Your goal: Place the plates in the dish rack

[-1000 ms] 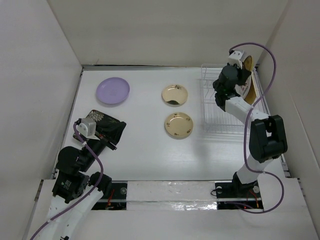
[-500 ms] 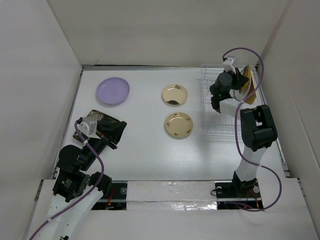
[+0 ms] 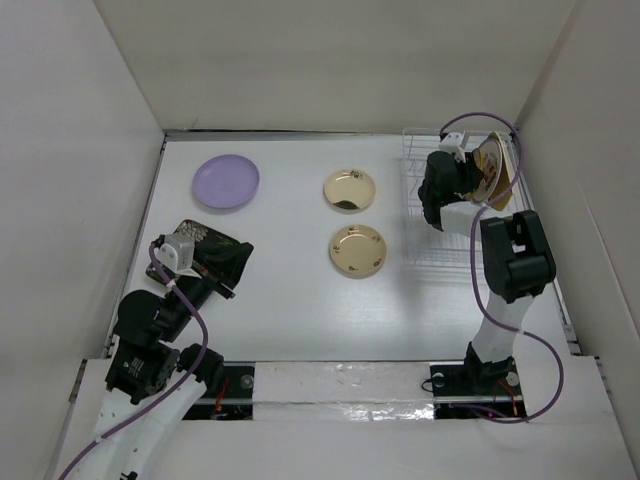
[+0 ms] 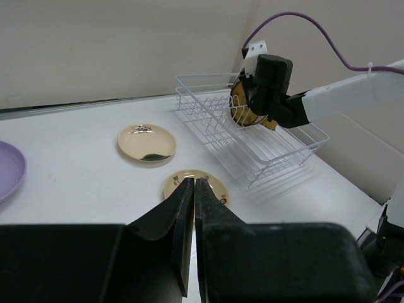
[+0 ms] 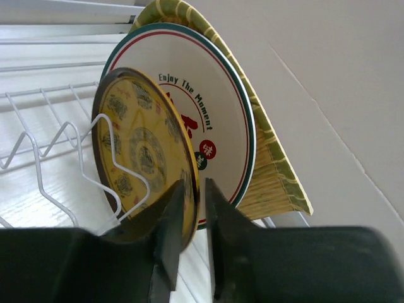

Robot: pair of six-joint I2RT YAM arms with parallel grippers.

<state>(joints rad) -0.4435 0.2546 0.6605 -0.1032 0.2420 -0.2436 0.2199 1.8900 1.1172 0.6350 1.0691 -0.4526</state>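
Three plates stand upright in the dish rack (image 5: pixel 38 158): a yellow woven square (image 5: pixel 278 170) at the back, a white round one (image 5: pixel 211 104) with red-black print, and a dark gold round one (image 5: pixel 136 145) in front. My right gripper (image 5: pixel 194 186) is open, its jaws straddling the dark gold plate's lower rim with a small gap. From above it sits at the rack's far right (image 3: pixel 470 175). On the table lie a lavender plate (image 3: pixel 225 181), two cream-gold plates (image 3: pixel 349 189) (image 3: pixel 358 250) and a black floral square (image 3: pixel 232 252). My left gripper (image 4: pixel 194 181) is shut and empty, above that square plate.
The dish rack (image 3: pixel 440 225) stands against the right wall, its nearer slots bare. White walls enclose the table on three sides. The right arm's purple cable (image 3: pixel 505 125) loops over the rack's far end.
The right gripper swung the dark gold plate down into the rack in front of the white plate and its jaws have parted. The left arm has not moved.
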